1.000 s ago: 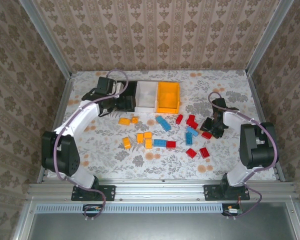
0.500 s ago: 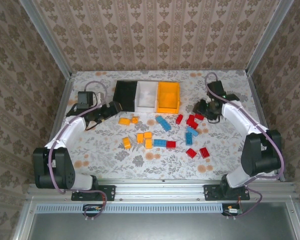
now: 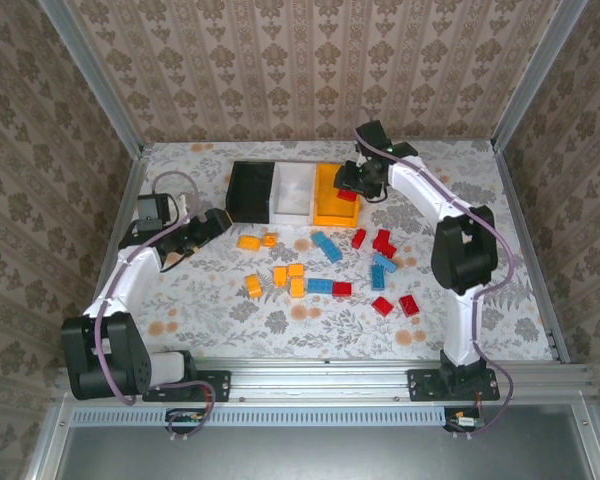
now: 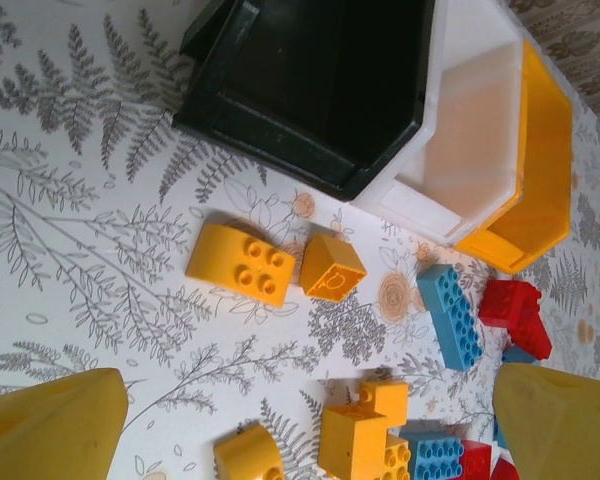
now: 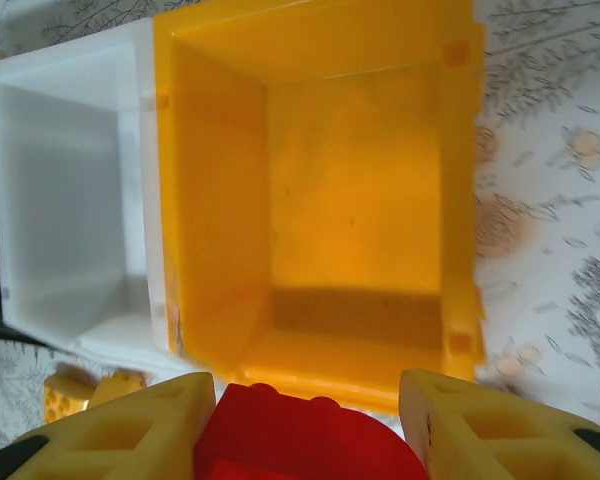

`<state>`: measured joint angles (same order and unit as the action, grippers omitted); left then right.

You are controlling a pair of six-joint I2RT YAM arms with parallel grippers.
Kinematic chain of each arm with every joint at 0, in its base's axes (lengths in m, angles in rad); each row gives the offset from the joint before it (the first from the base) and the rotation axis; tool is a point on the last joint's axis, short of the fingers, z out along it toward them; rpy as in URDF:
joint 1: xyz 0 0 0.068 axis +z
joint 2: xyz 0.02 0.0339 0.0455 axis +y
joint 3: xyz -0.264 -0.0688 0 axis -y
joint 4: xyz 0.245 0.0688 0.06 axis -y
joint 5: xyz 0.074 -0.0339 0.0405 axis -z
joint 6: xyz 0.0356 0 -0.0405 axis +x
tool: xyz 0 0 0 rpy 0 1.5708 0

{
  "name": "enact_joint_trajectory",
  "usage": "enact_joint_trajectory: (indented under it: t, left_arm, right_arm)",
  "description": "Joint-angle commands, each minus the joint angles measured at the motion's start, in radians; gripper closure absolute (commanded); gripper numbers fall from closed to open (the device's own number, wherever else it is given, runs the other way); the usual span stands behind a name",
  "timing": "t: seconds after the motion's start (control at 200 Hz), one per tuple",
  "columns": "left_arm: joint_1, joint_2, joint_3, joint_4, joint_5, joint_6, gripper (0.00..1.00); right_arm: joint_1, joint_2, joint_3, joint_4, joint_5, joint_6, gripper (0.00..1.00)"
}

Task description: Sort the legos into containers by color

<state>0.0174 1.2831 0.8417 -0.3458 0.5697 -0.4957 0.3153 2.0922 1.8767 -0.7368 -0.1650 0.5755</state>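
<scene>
The right gripper (image 5: 305, 425) clamps a red brick (image 5: 300, 445) over the orange bin (image 3: 327, 207); the frame's lower edge cuts the brick off. The left gripper (image 4: 300, 430) is spread wide, holding nothing. Three bins stand side by side: black bin (image 3: 250, 192), white bin (image 3: 293, 190), orange. On the table (image 3: 210, 290) lie six yellow-orange bricks (image 3: 279, 275), four blue bricks (image 3: 326, 246) and about six red bricks (image 3: 382, 305), some clumped and hard to separate.

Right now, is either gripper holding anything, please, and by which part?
The right gripper pinches a red lego by two opposite sides, at the orange bin; the left gripper holds nothing.
</scene>
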Motion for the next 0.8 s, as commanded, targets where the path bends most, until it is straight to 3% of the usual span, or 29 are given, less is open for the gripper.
enact_joint_trajectory:
  t: [0.0, 0.315, 0.795]
  left_arm:
    - [0.011, -0.002, -0.016, 0.008, 0.053, 0.018, 0.04]
    - [0.016, 0.005, -0.037, 0.030, 0.058, 0.006, 0.02]
    - [0.015, 0.020, -0.049, 0.049, 0.061, -0.005, 0.00]
  right_arm:
    - [0.015, 0.076, 0.113, -0.079, 0.001, -0.023, 0.50]
    - [0.035, 0.221, 0.261, -0.130, 0.010, -0.037, 0.48]
    - [0.038, 0.256, 0.274, -0.141, 0.021, -0.047, 0.40]
